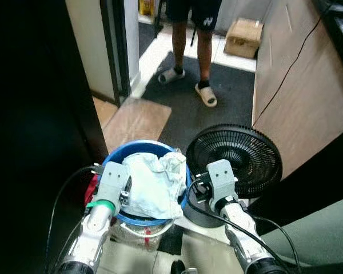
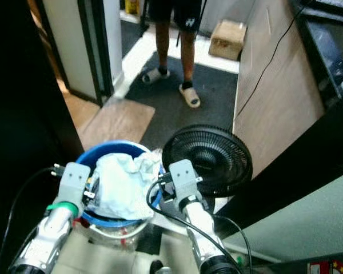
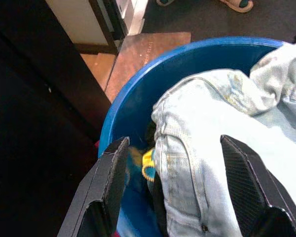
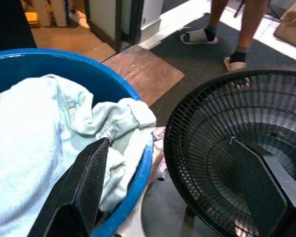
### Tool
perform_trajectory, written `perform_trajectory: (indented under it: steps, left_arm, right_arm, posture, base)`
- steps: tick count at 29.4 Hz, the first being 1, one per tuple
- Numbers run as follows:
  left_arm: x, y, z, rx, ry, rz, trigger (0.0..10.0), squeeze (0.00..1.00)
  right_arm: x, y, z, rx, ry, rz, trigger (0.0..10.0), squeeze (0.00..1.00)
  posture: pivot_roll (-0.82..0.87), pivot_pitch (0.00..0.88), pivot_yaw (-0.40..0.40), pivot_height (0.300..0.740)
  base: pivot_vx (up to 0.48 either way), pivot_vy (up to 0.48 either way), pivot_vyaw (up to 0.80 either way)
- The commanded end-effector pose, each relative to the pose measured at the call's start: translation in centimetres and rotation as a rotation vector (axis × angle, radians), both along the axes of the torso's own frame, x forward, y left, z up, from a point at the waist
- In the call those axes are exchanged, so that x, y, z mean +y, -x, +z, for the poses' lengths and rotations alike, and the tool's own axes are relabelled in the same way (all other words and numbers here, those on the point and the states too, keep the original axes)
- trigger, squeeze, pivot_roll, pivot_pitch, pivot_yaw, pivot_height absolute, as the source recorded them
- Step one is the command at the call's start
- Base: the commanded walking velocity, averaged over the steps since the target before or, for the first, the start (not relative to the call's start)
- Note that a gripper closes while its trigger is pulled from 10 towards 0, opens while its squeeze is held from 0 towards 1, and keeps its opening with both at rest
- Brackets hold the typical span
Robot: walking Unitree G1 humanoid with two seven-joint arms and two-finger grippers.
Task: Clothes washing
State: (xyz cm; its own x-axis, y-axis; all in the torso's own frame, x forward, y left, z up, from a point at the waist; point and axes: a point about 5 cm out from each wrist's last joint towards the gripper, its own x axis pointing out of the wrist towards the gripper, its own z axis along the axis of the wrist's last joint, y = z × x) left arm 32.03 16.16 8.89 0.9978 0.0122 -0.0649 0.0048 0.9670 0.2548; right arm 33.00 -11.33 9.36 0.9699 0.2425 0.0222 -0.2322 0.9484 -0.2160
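A round blue plastic basin (image 1: 115,157) heaped with pale blue denim clothes (image 1: 154,182) sits low in the head view at about 7 o'clock from centre, with the black round wire-guard floor fan (image 1: 235,158) just beside it at its 3 o'clock. The left gripper (image 3: 170,185) hangs over the basin's 9 o'clock rim with its fingers spread apart, one by that rim and the other over the denim. The right gripper (image 4: 182,190) is likewise spread wide, one finger over the basin's 3 o'clock edge and the other before the fan, while a person's legs in pale sandals (image 1: 206,94) stand on a dark floor mat (image 1: 228,91) at 12 o'clock.
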Motion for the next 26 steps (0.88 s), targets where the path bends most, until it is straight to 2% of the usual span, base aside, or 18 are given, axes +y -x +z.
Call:
perform_trajectory:
  steps: [1, 4, 5, 9, 12, 16, 18, 19, 20, 26]
  left_arm:
    - [0.0, 0.3, -0.3, 0.028, 0.012, 0.005, 10.0, 0.0]
    - [-0.1, 0.1, 0.3, 0.015, 0.017, 0.005, 10.0, 0.0]
    - [-0.2, -0.1, 0.8, 0.004, 0.024, 0.005, 10.0, 0.0]
    - [-0.3, -0.5, 1.3, -0.005, 0.03, 0.004, 10.0, 0.0]
    - [-0.7, -1.1, 1.7, -0.004, 0.026, -0.005, 10.0, 0.0]
    - [-0.5, -1.5, 2.0, 0.0, 0.02, 0.011, 10.0, 0.0]
    - [0.7, -1.6, 2.1, 0.015, 0.005, 0.041, 10.0, 0.0]
    - [0.7, -1.6, 2.1, 0.015, 0.005, 0.041, 10.0, 0.0]
    - [1.7, -1.3, 1.8, 0.044, -0.01, 0.048, 10.0, 0.0]
    - [2.5, -0.3, -0.1, 0.11, -0.036, 0.044, 10.0, 0.0]
  right_arm:
    - [0.2, 0.3, -0.6, 0.034, 0.001, 0.01, 10.0, 0.0]
    - [0.4, 0.2, -0.3, 0.029, 0.001, 0.018, 10.0, 0.0]
    - [0.4, 0.1, 0.0, 0.025, 0.001, 0.022, 10.0, 0.0]
    - [0.3, -0.1, 0.2, 0.024, 0.003, 0.017, 10.0, 0.0]
    - [-0.7, -0.4, 0.3, 0.027, 0.023, -0.035, 10.0, 0.0]
    - [-1.8, -0.5, 0.3, 0.026, 0.048, -0.075, 10.0, 0.0]
    - [-2.5, -0.2, -0.7, 0.073, 0.092, -0.08, 10.0, 0.0]
    - [-2.5, -0.2, -0.7, 0.073, 0.092, -0.08, 10.0, 0.0]
    - [-2.7, 0.2, -1.6, 0.109, 0.121, -0.076, 10.0, 0.0]
    - [-2.6, 0.8, -2.8, 0.155, 0.102, -0.077, 10.0, 0.0]
  posture:
    - [0.08, 0.4, -0.011, 0.74]
    - [0.08, 0.4, -0.011, 0.74]
    - [0.07, 0.43, -0.008, 0.74]
    - [0.07, 0.455, -0.001, 0.74]
    - [0.06, 0.496, 0.016, 0.74]
    - [0.06, 0.507, 0.02, 0.74]
    - [0.07, 0.521, 0.026, 0.74]
    - [0.07, 0.521, 0.026, 0.74]
    - [0.08, 0.526, 0.031, 0.74]
    - [0.09, 0.528, 0.035, 0.74]
  base:
    - [0.0, 0.0, 0.0]
    - [0.0, 0.0, 0.0]
    - [0.0, 0.0, 0.0]
    - [0.0, 0.0, 0.0]
    - [0.0, 0.0, 0.0]
    - [0.0, 0.0, 0.0]
    - [0.0, 0.0, 0.0]
    - [0.0, 0.0, 0.0]
    - [0.0, 0.0, 0.0]
    - [0.0, 0.0, 0.0]
